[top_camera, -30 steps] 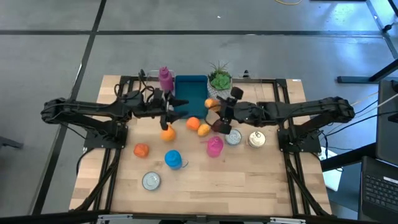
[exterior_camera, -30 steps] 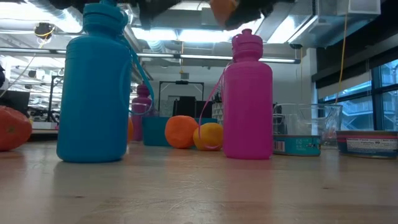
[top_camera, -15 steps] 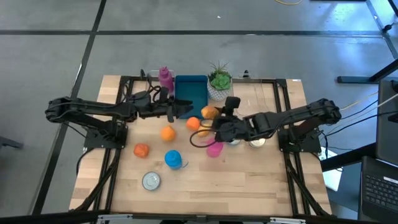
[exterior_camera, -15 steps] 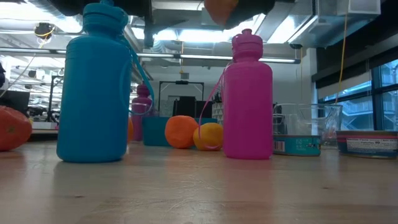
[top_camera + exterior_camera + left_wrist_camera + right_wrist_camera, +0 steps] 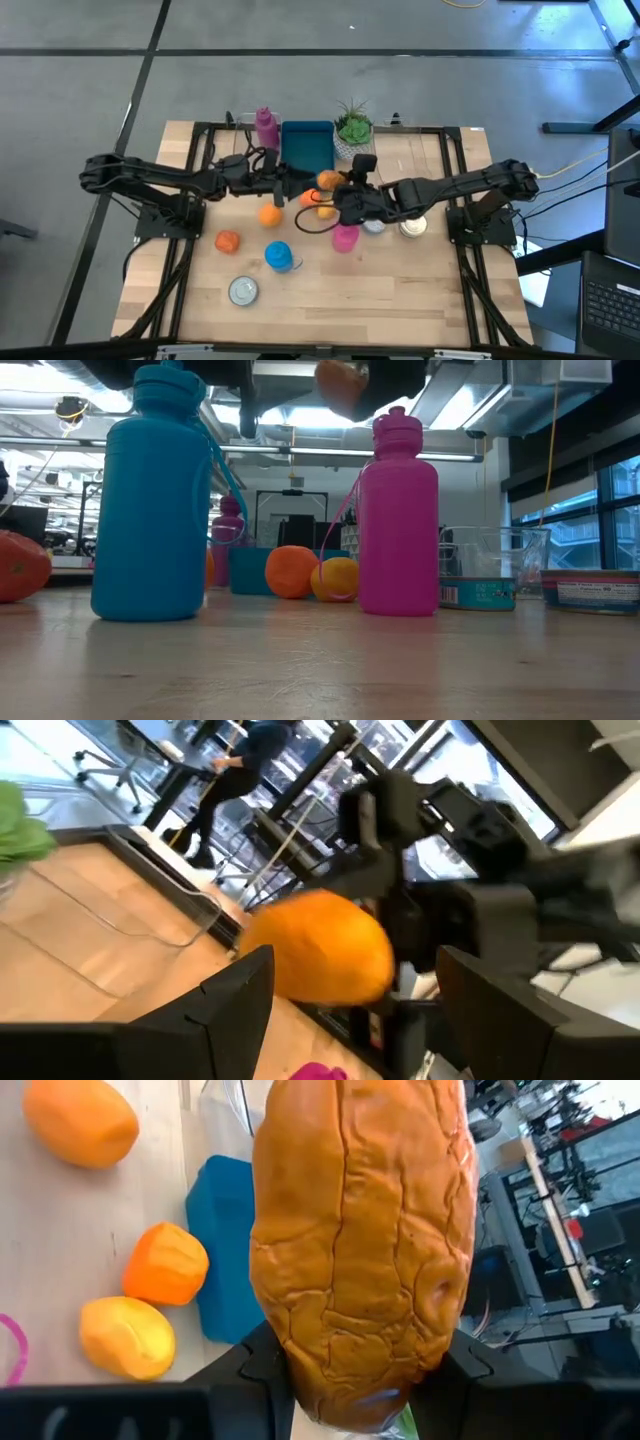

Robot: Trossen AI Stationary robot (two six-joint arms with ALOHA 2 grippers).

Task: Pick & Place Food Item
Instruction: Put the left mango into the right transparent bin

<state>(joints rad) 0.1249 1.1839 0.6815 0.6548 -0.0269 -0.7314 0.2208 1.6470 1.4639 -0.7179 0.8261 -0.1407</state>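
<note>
My right gripper (image 5: 340, 192) is shut on an orange-brown, wrinkled oblong food item (image 5: 327, 180), held in the air over the table's middle. The item also shows at the top of the low view (image 5: 342, 384). From the left, my left gripper (image 5: 294, 186) faces it, open. In the left wrist view the food item (image 5: 322, 955) lies just beyond and between the two fingers of my left gripper (image 5: 352, 965); I see no touch. A blue bin (image 5: 307, 146) stands at the table's far side, behind both grippers. My right gripper pinches the food item between its two fingers (image 5: 258, 1372) at one end (image 5: 350, 1385), on opposite sides. The rest of the item sticks out beyond the fingers along their line. It comes from the table's right, slanting down. The item is lifted clear of the table.
Under the grippers lie three orange fruits (image 5: 270, 213) (image 5: 310, 198) (image 5: 326, 210). Also on the table are a red-orange one (image 5: 228, 241), a pink bottle (image 5: 345, 238), a blue bottle (image 5: 278, 256) and cans (image 5: 243, 290) (image 5: 412, 225). At the far edge stand a second pink bottle (image 5: 265, 126) and a plant (image 5: 353, 126).
My right gripper has carried the food item toward the table's left and slightly down, turning as it went. My left gripper has come toward the table's right, toward the item, and has rolled about its own line. Its fingers have stayed open.
</note>
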